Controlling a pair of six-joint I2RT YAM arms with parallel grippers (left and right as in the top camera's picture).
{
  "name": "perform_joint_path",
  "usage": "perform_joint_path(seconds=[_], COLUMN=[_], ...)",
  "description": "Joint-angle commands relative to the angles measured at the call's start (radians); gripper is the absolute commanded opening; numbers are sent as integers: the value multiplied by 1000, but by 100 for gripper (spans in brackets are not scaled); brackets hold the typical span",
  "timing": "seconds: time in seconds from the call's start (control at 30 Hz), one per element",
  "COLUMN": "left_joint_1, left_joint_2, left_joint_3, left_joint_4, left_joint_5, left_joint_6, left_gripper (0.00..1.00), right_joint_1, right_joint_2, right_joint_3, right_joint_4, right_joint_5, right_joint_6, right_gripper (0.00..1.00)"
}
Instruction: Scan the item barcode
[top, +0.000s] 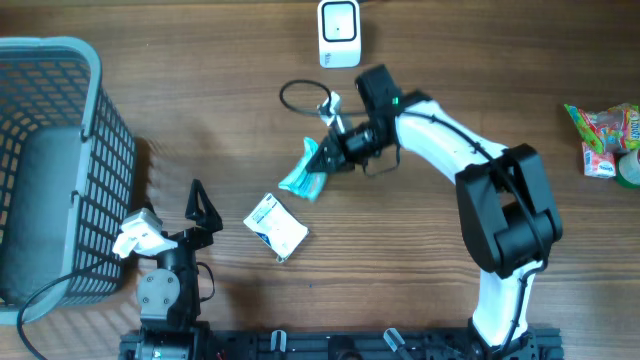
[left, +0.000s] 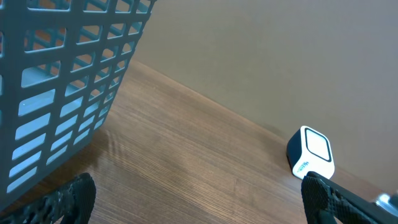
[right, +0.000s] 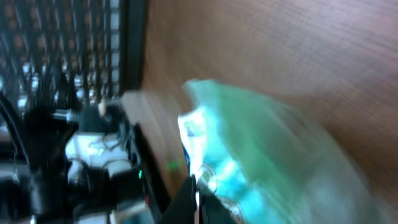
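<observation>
Watching overhead: right fingers (top: 327, 148) clenched on teal packet (top: 302, 178) at mid-bench (top: 420, 290), below scanner (top: 339, 33). Long axis diagonal, free end pointing away from scanner. Idle left fingers (top: 197, 200) spread wide, empty.
Left wrist: scanner window faces bench.
Right wrist: packet blurred, barcode unreadable.
Advice: turn barcode face squarely toward window; keep grip firm.

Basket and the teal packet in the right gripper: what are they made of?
The basket looks like moulded grey plastic, matte: rigid open lattice walls. The teal packet is probably thin glossy plastic film: it creases and catches light, though the wrist view is blurred.
</observation>
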Motion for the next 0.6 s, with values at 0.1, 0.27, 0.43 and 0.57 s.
perform_joint_path(seconds=[0.1,0.27,0.43,0.57], left_joint_1=[5,5,5,5], left_joint_2=[-3,-3,-3,-3], left_joint_3=[-6,-6,-6,-6], left_joint_4=[3,3,3,3], left_joint_5=[5,5,5,5], left_joint_6=[-5,-5,-5,-5], left_gripper=[100,100,100,100], right_joint_1=[-114,-135,-119,-74], right_joint_2=[-12,-29,-187,-362], right_joint_3=[-196,-175,-163,-163], right_joint_4=[111,95,69,29], right_joint_5=[-237,-204,49,206], right_joint_6=[-35,-20,80,-102], right_gripper=[5,67,93,99])
